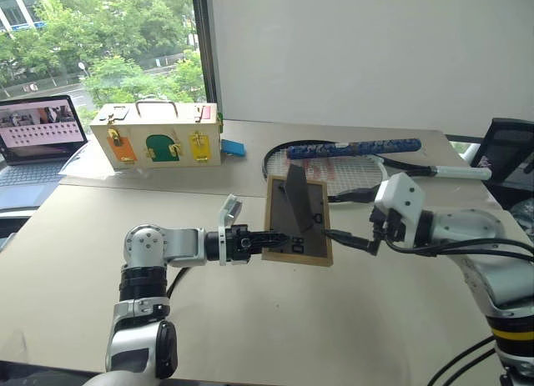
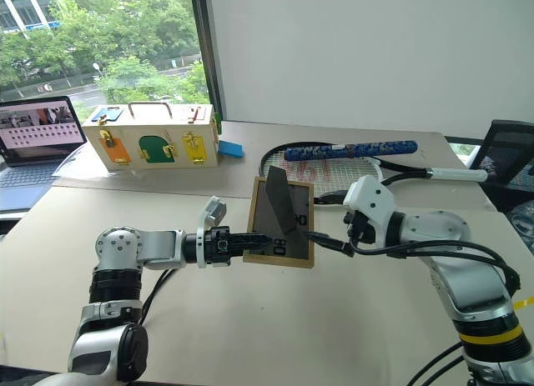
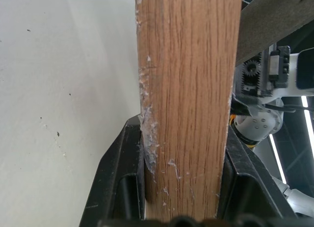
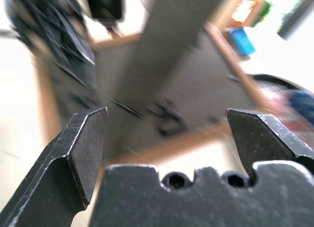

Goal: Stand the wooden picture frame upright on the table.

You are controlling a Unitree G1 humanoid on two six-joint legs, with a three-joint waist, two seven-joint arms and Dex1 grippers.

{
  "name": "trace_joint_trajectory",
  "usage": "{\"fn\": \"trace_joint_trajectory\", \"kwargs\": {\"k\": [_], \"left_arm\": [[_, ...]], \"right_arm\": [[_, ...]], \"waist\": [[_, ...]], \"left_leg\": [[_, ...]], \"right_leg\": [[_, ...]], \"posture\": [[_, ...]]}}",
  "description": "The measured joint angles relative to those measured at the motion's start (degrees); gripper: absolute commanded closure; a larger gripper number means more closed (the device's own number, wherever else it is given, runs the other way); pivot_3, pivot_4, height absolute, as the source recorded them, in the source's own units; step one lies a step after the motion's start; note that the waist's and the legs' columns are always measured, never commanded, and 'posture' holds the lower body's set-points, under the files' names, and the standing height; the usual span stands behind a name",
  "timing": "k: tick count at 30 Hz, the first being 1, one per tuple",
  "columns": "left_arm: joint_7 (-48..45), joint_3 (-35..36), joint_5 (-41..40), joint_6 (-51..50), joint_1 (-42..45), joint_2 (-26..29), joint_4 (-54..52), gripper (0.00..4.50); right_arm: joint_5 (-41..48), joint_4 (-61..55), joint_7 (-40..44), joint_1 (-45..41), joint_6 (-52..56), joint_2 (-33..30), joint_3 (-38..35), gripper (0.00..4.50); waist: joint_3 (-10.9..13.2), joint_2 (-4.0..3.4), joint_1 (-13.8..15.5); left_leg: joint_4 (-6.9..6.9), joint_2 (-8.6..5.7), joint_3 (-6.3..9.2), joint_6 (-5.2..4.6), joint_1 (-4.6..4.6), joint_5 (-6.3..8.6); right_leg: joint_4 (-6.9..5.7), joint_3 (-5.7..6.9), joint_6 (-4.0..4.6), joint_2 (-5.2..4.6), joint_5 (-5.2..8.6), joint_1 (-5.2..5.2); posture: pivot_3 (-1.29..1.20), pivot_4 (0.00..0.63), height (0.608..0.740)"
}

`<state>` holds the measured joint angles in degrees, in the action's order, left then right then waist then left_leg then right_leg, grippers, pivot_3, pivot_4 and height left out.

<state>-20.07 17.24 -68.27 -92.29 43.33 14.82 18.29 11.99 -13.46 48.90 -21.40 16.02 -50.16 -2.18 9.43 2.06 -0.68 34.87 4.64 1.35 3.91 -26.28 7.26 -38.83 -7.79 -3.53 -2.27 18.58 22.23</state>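
The robot's left gripper [image 1: 269, 237] reaches level from the left, forearm stretched across the large beige table [image 1: 250, 336], its two black fingers [image 3: 117, 178] pinching the left edge of the small rectangular light-wood picture frame [image 1: 310, 236] — the wood grain of that edge sits squarely between the pads in the left wrist view. The frame is held above the tabletop near its middle, tilted, its dark grey back turned toward the camera and its hinged grey stand leg [image 1: 296, 198] swung out from the back.

On the other side, the right gripper [image 1: 355, 240] points in from the right toward the frame's right edge, elbow bent and white wrist raised; its fingers [image 4: 83, 148] stand spread wide, with nothing between them, close to the frame but apart from it.

Farther back on the table sit a cream wooden latch box with coloured doors [image 1: 157, 136], a small blue block [image 1: 233, 148] just beside it, and a badminton racket with a blue-patterned roll lying across it — an open laptop [image 1: 37, 140] rests at the far left.
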Motion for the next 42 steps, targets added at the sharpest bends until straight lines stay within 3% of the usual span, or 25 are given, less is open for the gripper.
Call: {"fn": "trace_joint_trajectory", "kwargs": {"k": [4,9,15,20,24,28,32,34,35,38,42], "left_arm": [[-0.84,-0.82,-0.33,0.0,1.32,2.85,3.28,3.32],[-2.86,-3.95,-0.94,0.0,2.13,3.55,5.18,3.32],[-3.86,-6.23,-0.78,-0.01,2.36,2.94,5.14,3.32],[-4.24,-5.83,-0.72,0.0,3.09,2.99,5.12,3.32],[-4.9,-5.26,0.25,-0.01,3.53,3.26,5.06,3.32],[-5.9,-5.16,1.67,0.0,3.54,2.65,4.83,3.32],[-8.08,-5.82,3.38,0.66,3.5,3.09,2.39,3.32],[-10.78,-6.47,3.91,2.13,2.47,3.43,0.89,3.32],[-11.64,-6.76,4.06,3.13,1.88,3.25,0.35,2.33],[-14.16,-9.27,9.66,13.24,0.11,4.21,-4.58,1.36],[-19.67,-15.08,18.43,27.8,-4.83,7.99,-11.99,0.08]], "right_arm": [[-12.35,9.12,-6.39,8.29,-19.65,-2.87,-1.22,0.03],[-39.18,17.65,-28.89,8.36,-46.97,-3.82,3.19,0.03],[-53.0,24.72,-43.02,-2.28,-55.48,3.06,10.58,0.03],[-57.48,29.05,-48.83,-10.52,-58.33,6.31,13.87,0.03],[-58.06,30.71,-50.13,-12.15,-59.78,6.89,14.96,0.03],[-57.98,32.28,-50.21,-12.16,-61.31,7.18,15.48,1.07],[-57.76,32.95,-50.28,-11.99,-62.11,7.08,15.57,2.48],[-57.68,32.17,-50.89,-12.0,-62.42,6.94,15.03,2.79],[-57.69,32.04,-51.02,-12.01,-62.42,6.77,14.85,2.86],[-57.84,33.9,-50.11,-11.7,-62.3,6.56,15.47,3.25],[-57.83,35.76,-49.7,-12.73,-63.66,6.88,16.71,3.25]], "waist": [[0.0,0.0,-0.05],[0.07,-0.18,-1.25],[0.08,-0.19,-1.87],[0.11,-0.2,-1.54],[0.11,-0.2,-0.97],[0.11,-0.21,-0.99],[0.11,-0.21,-1.09],[0.12,-0.24,-1.4],[0.12,-0.24,-1.43],[0.13,-0.23,-1.41],[0.13,-0.27,-1.86]], "left_leg": [[-0.12,-0.02,0.02,0.0,-0.01,0.0],[-0.1,-0.05,0.05,0.14,0.07,-0.13],[-0.1,-0.09,0.1,0.15,0.11,-0.27],[-0.13,-0.15,0.15,0.15,0.09,-0.28],[-0.12,-0.19,0.19,0.14,0.08,-0.27],[-0.11,-0.19,0.2,0.13,0.08,-0.28],[-0.13,-0.19,0.23,0.14,0.08,-0.3],[-0.15,-0.19,0.24,0.19,0.09,-0.33],[-0.14,-0.19,0.24,0.19,0.09,-0.33],[-0.14,-0.19,0.27,0.19,0.08,-0.41],[-0.19,-0.18,0.27,0.22,0.1,-0.43]], "right_leg": [[0.04,0.03,-0.01,-0.03,0.03,0.01],[-0.12,0.02,0.0,-0.05,0.02,0.03],[-0.21,0.03,0.01,-0.06,0.0,-0.03],[-0.2,0.16,0.01,-0.18,0.0,-0.08],[-0.17,0.25,0.01,-0.26,0.0,-0.14],[-0.17,0.26,0.01,-0.26,0.0,-0.14],[-0.18,0.28,0.01,-0.26,0.0,-0.14],[-0.2,0.29,0.01,-0.25,0.0,-0.14],[-0.2,0.31,0.01,-0.25,0.0,-0.16],[-0.2,0.36,0.02,-0.27,-0.01,-0.18],[-0.2,0.35,0.03,-0.27,-0.01,-0.19]], "posture": [[0.0,0.15,0.72],[0.0,0.15,0.72],[0.0,0.15,0.72],[0.0,0.15,0.72],[0.0,0.15,0.72],[0.0,0.15,0.72],[0.0,0.15,0.72],[0.0,0.15,0.72],[0.0,0.15,0.72],[0.0,0.15,0.72],[0.0,0.15,0.72]]}}
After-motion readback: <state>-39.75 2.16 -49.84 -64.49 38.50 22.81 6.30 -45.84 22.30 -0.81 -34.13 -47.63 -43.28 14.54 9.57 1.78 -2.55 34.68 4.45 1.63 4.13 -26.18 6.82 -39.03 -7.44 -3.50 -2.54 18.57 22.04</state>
